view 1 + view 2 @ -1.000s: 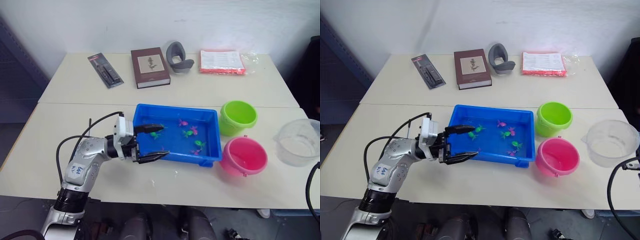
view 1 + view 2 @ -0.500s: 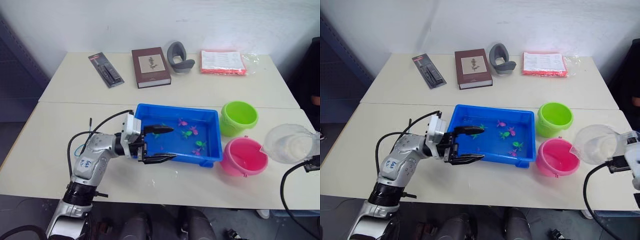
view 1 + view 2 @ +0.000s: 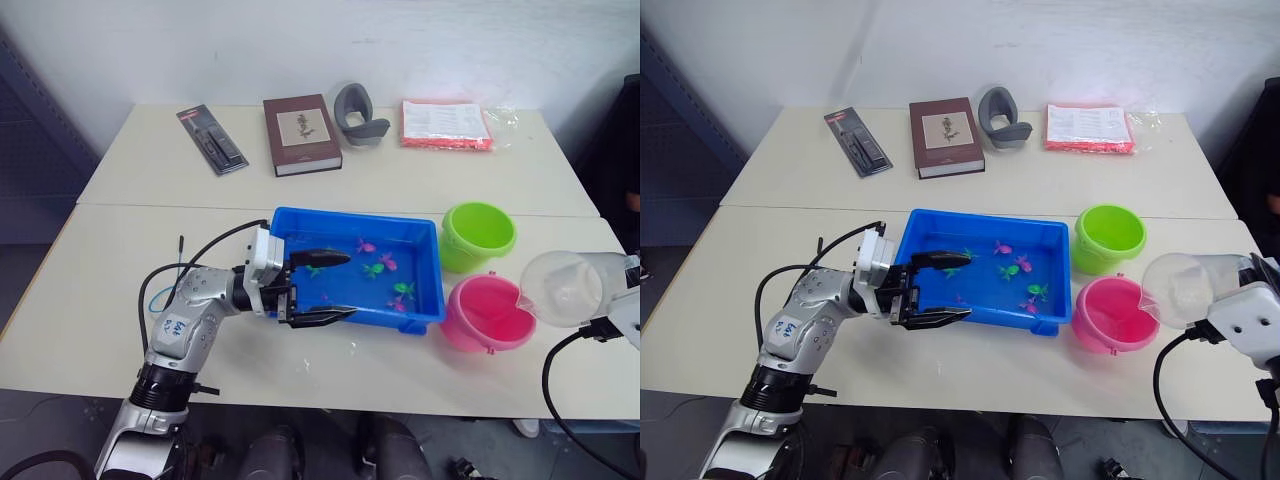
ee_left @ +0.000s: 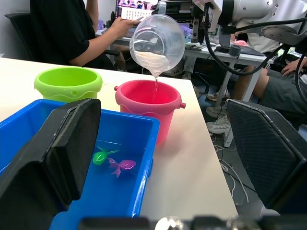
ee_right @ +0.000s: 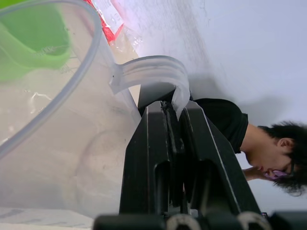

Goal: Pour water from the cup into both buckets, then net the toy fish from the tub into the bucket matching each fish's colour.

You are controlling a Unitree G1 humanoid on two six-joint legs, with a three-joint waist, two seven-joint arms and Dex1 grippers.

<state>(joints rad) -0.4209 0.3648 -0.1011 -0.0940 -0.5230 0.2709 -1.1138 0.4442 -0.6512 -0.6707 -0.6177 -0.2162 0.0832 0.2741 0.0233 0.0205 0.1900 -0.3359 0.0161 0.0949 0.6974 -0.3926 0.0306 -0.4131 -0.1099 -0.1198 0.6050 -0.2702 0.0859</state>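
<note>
**Left wrist view: cup tipped over pink bucket, water falling**

Right arm: the right gripper (image 5: 165, 143) has its two black fingers closed together on the handle of the cup (image 4: 157, 44). The cup is raised off the table and tilted, its lip above the pink bucket (image 4: 149, 100); a thin stream of water runs from the lip into that bucket. In the head views the cup (image 3: 1185, 289) hangs just to the robot's right of the pink bucket (image 3: 1115, 314), with the wrist housing behind it near the table's right edge.

Left arm: the forearm is held over the table, elbow bent, wrist pointing toward the robot's right. The left gripper (image 3: 320, 285) is spread wide and holds nothing. One finger reaches over the near left corner of the tub (image 3: 290, 225); the other is nearer the robot, and both hang higher than the tub's rim.

Contents and surroundings: green and pink toy fish (image 3: 378, 266) lie in the tub beyond the left fingertips. The green bucket (image 3: 478, 234) stands past the tub's right end, behind the pink one, the two just beside each other. Bare tabletop is open in front of the tub and to the left of the left arm. Along the far side of the table, well apart from both grippers, lie a book (image 3: 300, 133), a grey holder (image 3: 358, 113) and a red packet (image 3: 445, 124).
</note>
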